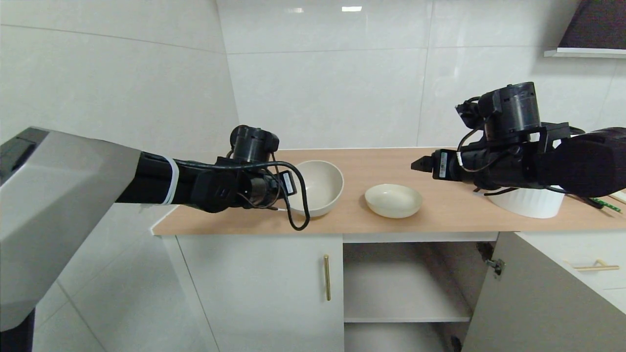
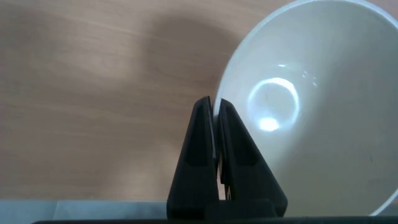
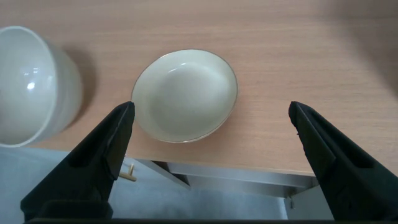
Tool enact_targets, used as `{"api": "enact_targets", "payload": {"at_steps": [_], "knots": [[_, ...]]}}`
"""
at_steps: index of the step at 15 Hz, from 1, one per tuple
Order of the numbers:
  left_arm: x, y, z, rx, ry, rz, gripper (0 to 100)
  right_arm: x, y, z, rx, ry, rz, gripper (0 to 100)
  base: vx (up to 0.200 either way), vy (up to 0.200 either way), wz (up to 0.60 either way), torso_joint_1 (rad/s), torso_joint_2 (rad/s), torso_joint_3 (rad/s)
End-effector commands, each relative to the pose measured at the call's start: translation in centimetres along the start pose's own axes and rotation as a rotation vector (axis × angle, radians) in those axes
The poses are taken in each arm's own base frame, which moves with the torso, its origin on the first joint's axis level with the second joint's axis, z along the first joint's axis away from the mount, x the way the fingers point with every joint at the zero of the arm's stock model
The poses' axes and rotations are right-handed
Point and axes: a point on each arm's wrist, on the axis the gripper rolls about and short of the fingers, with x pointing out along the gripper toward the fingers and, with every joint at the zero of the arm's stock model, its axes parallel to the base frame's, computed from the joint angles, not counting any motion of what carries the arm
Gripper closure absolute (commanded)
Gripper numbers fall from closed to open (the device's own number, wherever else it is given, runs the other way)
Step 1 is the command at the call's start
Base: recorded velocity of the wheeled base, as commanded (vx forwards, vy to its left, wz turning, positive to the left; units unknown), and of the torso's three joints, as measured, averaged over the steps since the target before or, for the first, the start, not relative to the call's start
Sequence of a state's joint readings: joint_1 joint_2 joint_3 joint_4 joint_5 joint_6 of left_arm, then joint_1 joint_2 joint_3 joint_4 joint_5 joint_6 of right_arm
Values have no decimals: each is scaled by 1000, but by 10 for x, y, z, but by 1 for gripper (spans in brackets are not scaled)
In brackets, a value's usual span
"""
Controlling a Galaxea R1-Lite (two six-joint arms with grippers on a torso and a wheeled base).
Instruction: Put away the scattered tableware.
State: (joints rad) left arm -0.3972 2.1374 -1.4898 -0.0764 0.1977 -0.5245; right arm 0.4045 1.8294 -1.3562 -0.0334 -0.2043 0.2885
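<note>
A large cream bowl (image 1: pixel 318 186) (image 2: pixel 311 124) stands on the left part of the wooden counter (image 1: pixel 440 215). My left gripper (image 1: pixel 289 188) (image 2: pixel 216 106) is shut on its near-left rim, one finger inside and one outside. A smaller shallow cream bowl (image 1: pixel 393 199) (image 3: pixel 185 94) sits to its right, apart from it. Above the counter, to the right of the small bowl, my right gripper (image 1: pixel 421 165) (image 3: pixel 211 118) hovers open and holds nothing. In the right wrist view the small bowl lies between the spread fingers (image 3: pixel 118 134), with the large bowl (image 3: pixel 31 84) beside it.
A white ribbed dish (image 1: pixel 528 203) stands on the counter under my right arm, with green chopsticks (image 1: pixel 606 204) beyond it. Below the counter the right cabinet door (image 1: pixel 538 293) stands open, showing a bare shelf (image 1: pixel 401 293). The left door (image 1: pixel 264 293) is closed.
</note>
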Motion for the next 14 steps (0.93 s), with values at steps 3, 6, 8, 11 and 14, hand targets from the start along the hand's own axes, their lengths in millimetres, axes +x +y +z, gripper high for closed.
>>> {"api": "enact_targets", "payload": {"at_steps": [3, 6, 8, 11, 14], "knots": [[-40, 0, 10, 5, -23, -42, 100, 11, -2, -5, -4, 22, -13, 0, 0, 0, 0, 0, 0, 0], [-53, -1, -2, 60, 46, -119, 100, 39, -7, -15, -13, 88, -83, 0, 0, 0, 0, 0, 0, 0], [-56, -1, -1, 63, 43, -124, 100, 50, -8, -19, -18, 99, -114, 0, 0, 0, 0, 0, 0, 0], [-56, -2, -3, 75, 45, -122, 100, 80, -15, -32, -27, 117, -216, 0, 0, 0, 0, 0, 0, 0], [-58, -2, -2, 75, 39, -125, 100, 86, -18, -36, -28, 129, -228, 0, 0, 0, 0, 0, 0, 0]]}}
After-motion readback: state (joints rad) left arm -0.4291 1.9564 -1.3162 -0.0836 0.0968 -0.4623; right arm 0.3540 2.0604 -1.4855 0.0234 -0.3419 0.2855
